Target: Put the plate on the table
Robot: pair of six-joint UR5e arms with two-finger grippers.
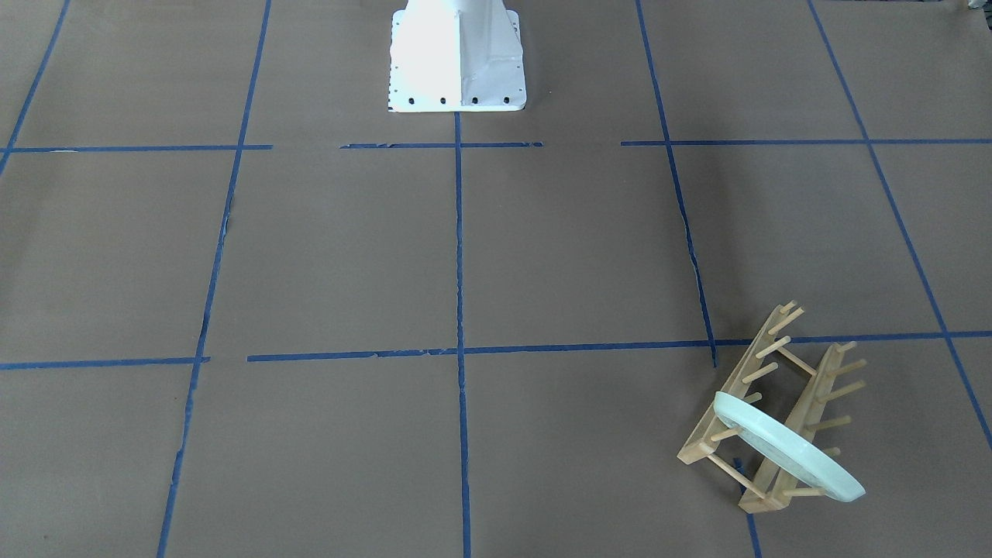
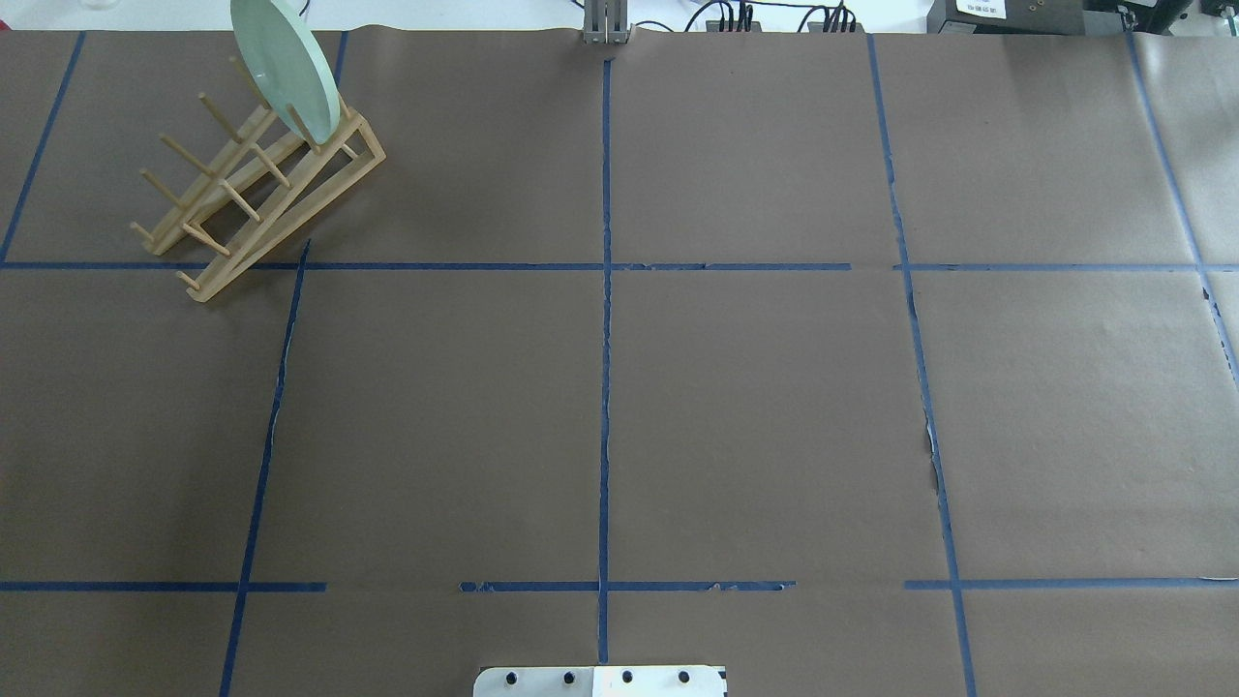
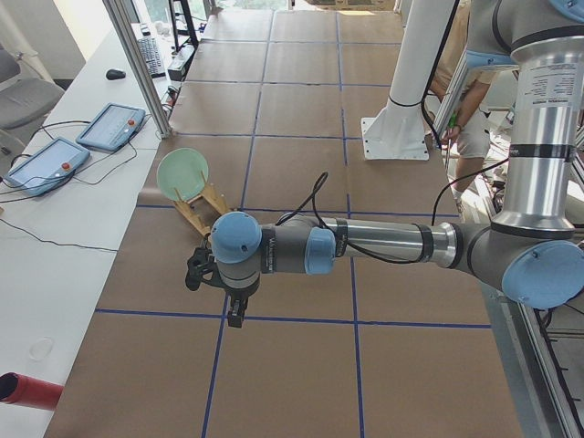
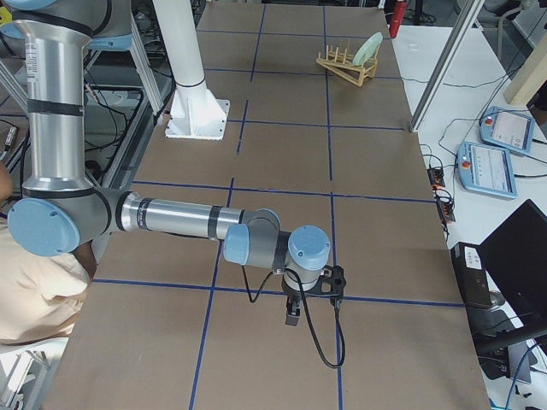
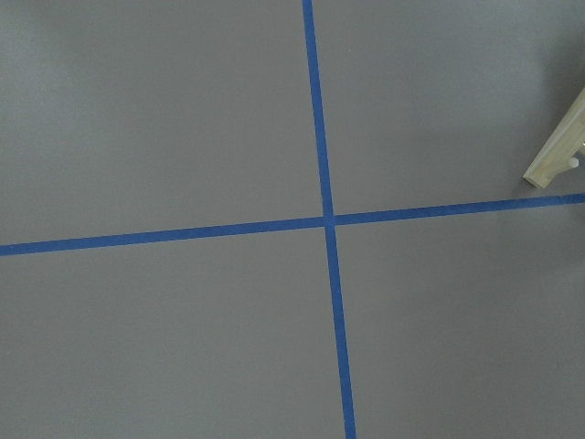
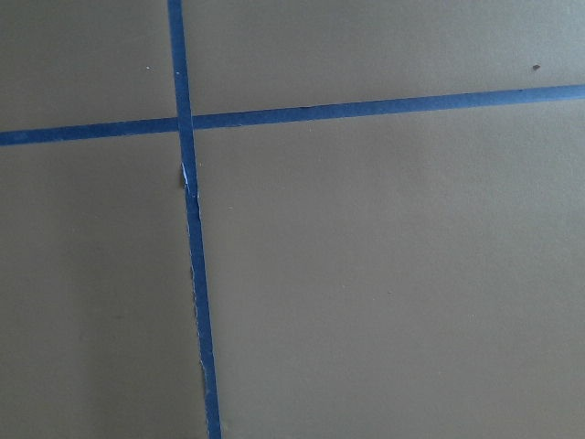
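Note:
The pale mint-green plate point(image 1: 787, 449) stands on edge, tilted, between the pegs of a wooden peg rack point(image 1: 775, 380) on the brown paper table point(image 1: 573, 248). In the overhead view the plate point(image 2: 286, 73) and the rack point(image 2: 252, 184) are at the far left. My left gripper point(image 3: 235, 317) shows only in the exterior left view, hanging above the table on the near side of the plate point(image 3: 181, 173), apart from it. My right gripper point(image 4: 292, 318) shows only in the exterior right view, far from the plate point(image 4: 369, 47). I cannot tell whether either is open or shut.
The white robot base point(image 1: 457, 58) stands at the table's middle edge. One end of the rack point(image 5: 558, 151) shows at the right edge of the left wrist view. Pendants point(image 3: 82, 146) and cables lie on the side bench. A person point(image 3: 470, 109) stands beside the base.

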